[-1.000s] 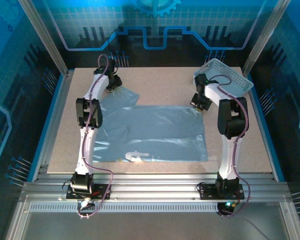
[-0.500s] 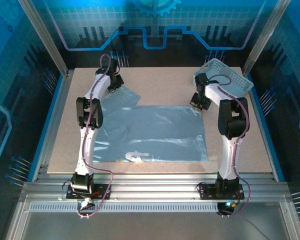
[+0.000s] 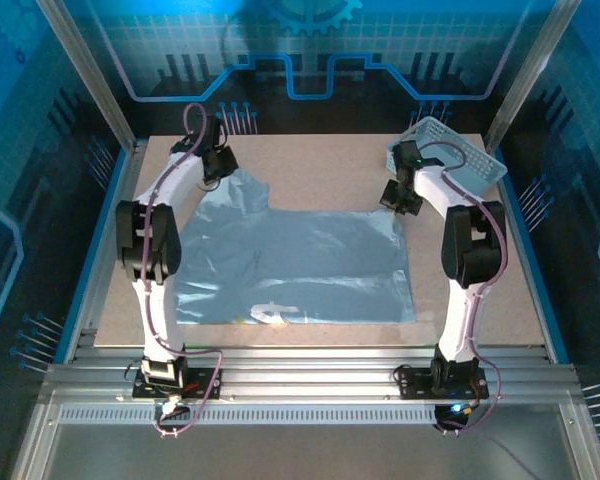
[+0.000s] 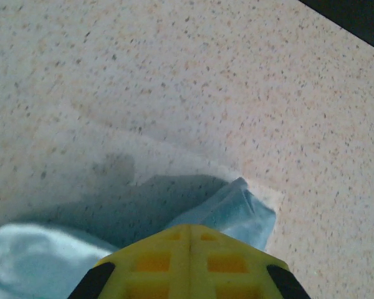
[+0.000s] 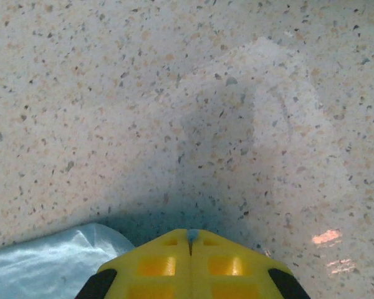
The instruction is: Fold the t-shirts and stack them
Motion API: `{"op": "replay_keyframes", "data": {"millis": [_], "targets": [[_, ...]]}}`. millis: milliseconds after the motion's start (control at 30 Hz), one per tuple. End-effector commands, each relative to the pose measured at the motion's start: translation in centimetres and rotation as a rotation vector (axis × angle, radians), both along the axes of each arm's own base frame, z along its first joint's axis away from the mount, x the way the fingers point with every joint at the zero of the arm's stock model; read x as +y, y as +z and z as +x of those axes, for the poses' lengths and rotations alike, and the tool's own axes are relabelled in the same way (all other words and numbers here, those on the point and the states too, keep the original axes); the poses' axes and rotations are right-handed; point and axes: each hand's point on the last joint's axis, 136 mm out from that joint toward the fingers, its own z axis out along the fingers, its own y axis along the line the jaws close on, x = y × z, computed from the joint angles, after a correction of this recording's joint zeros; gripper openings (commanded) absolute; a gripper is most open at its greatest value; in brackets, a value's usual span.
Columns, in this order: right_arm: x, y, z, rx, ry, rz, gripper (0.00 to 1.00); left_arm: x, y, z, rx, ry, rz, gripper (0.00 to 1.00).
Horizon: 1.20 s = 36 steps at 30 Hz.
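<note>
Grey-blue t-shirt (image 3: pixel 300 265): lies spread flat mid worktop (image 3: pixel 330 165), white lettering (image 3: pixel 275 312) toward the near edge. Left gripper (image 3: pixel 218 165): clamped on its far-left corner, cloth poking out past the fingertips (image 4: pixel 156 261). Right gripper (image 3: pixel 400 198): pinched closed on its far-right corner, cloth just beside the pads (image 5: pixel 156 265). Probably holding both far corners to keep the cloth taut for a fold toward the near edge.

Pale grey-blue t-shirt (image 3: pixel 300 265) lies spread on the table (image 3: pixel 330 170) (white lettering (image 3: pixel 275 312) nearside).

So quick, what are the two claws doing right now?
Left gripper: closed on the t-shirt.
Right gripper: closed on the t-shirt too.
</note>
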Motion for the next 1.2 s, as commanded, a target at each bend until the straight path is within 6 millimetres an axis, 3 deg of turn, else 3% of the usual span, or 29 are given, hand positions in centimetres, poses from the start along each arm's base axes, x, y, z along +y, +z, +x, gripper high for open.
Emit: {"op": "replay_keyframes", "data": {"millis": [0,200,500,800,1167], "targets": [[1.0,1.7,-1.2,-0.022,0.053,0.01,0.0,0.1,2.4,-2.2,-0.051,0.011,-0.038,0.0],[0.5,2.1,-3.9,-0.008,0.079,-0.014,0.0,1.0,4.8,-7.8,-0.053,0.032,-0.025,0.0],[-0.6,1.9,-7.5,0.027,0.099,-0.063,0.0,5.7,6.0,-18.4,-0.022,0.185,0.045,0.0],[-1.9,0.9,-12.3,0.118,0.049,-0.106,0.0,7.1,4.4,-27.7,0.026,0.36,0.04,0.0],[-2.1,1.2,-13.9,0.112,0.052,-0.117,0.0,8.1,4.1,-31.6,0.039,0.455,0.055,0.0]]}}
